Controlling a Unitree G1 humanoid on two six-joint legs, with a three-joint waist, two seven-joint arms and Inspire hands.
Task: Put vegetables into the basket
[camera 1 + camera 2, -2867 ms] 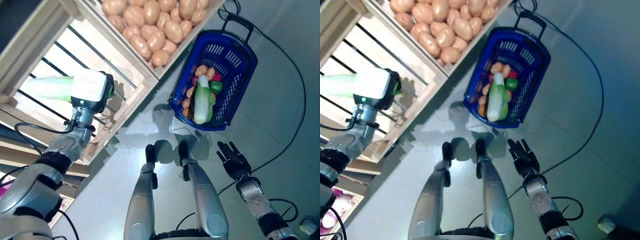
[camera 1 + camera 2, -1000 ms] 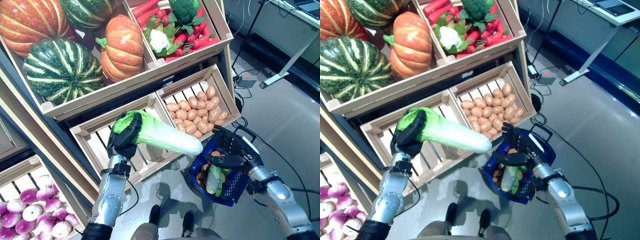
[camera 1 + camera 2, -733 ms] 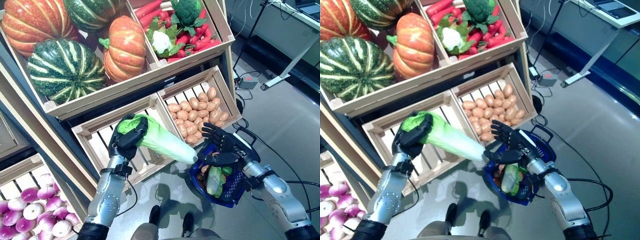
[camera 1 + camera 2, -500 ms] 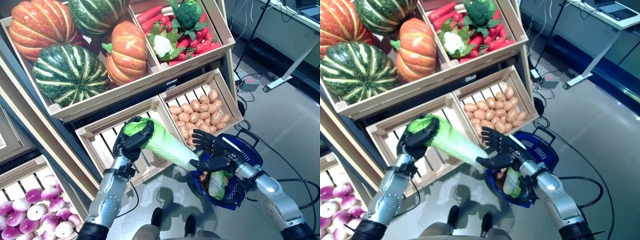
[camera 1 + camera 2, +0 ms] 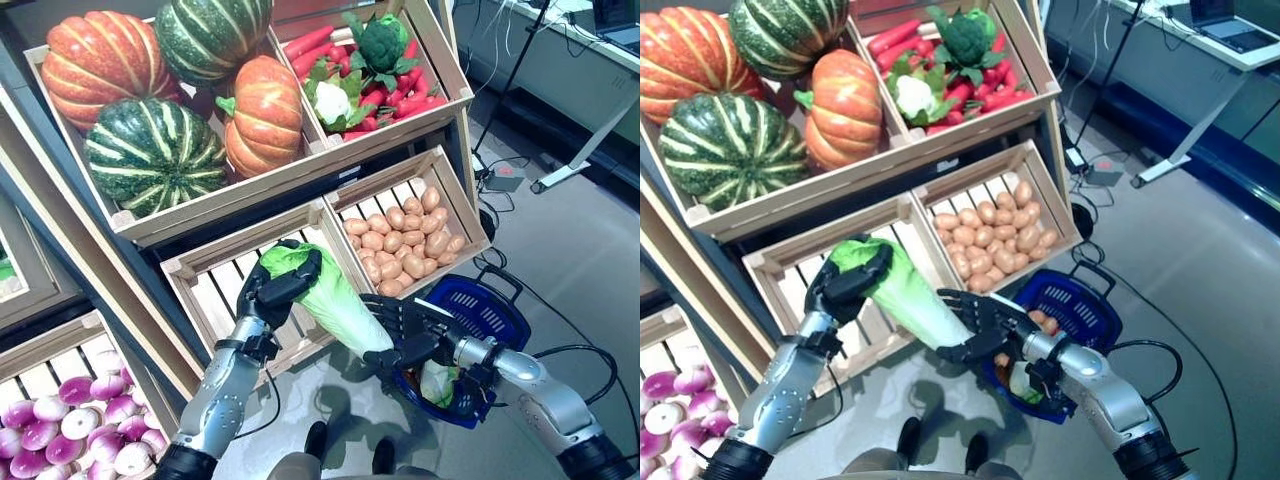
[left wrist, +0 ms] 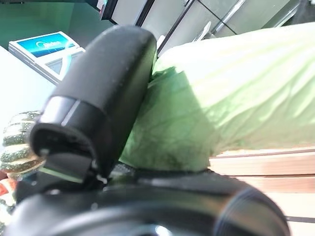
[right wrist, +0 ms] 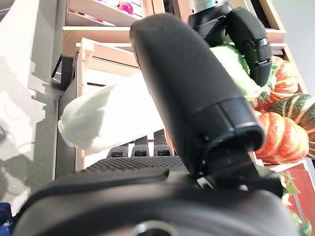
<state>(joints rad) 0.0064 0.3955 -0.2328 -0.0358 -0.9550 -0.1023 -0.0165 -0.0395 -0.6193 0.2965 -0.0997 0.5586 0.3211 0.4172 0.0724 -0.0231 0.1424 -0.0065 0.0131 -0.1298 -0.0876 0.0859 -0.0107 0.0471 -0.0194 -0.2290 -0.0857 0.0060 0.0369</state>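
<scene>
A long Chinese cabbage [image 5: 335, 308] with a green leafy head and a white base hangs in front of the shelves, slanting down to the right. My left hand [image 5: 278, 289] is shut on its leafy end; its thumb [image 6: 98, 93] presses against the leaves [image 6: 226, 98]. My right hand [image 5: 402, 337] is open, its spread fingers under the white base [image 7: 106, 118]. Just beyond it on the floor stands the blue basket [image 5: 487, 310], which holds another cabbage [image 5: 436, 381] and some small vegetables.
The wooden shelf holds pumpkins [image 5: 150, 150], a crate of carrots, broccoli and cauliflower [image 5: 365, 60], a crate of potatoes [image 5: 405, 235] and a slatted crate [image 5: 215, 290] behind the cabbage. Purple-white bulbs [image 5: 60, 440] lie at lower left. A desk leg [image 5: 585, 150] stands at right.
The view has shifted. My right hand moved from beside the basket and came up under the cabbage's white end. The left hand has tilted the cabbage further down toward the basket.
</scene>
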